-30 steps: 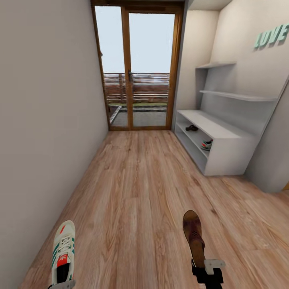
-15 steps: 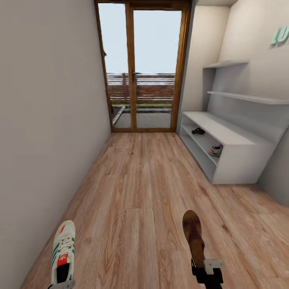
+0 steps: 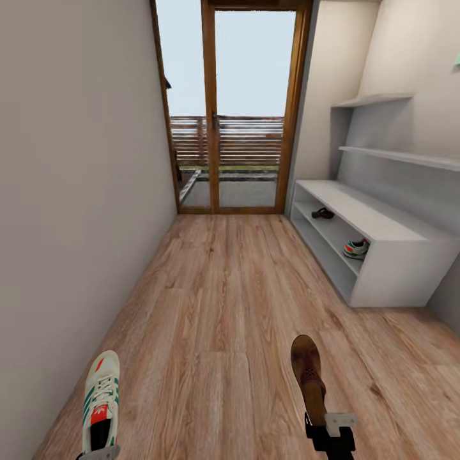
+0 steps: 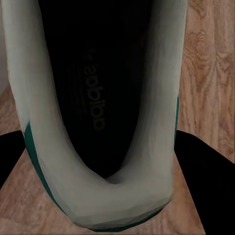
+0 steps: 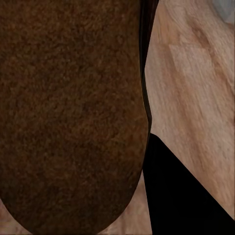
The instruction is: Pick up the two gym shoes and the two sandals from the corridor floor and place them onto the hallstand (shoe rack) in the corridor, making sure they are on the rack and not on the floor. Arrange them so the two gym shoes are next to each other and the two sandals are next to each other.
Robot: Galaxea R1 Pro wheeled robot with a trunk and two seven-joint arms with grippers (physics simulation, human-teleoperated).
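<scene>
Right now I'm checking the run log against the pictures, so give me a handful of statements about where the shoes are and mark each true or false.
1. The left pincer holds a gym shoe. True.
2. The right pincer holds a gym shoe. False: it holds a brown sandal.
3. A second gym shoe sits on a low shelf of the hallstand. True.
4. The second sandal lies on the corridor floor. False: it sits in the hallstand, nearer the glass door.
5. The hallstand's bench top carries shoes. False: it is bare.
</scene>
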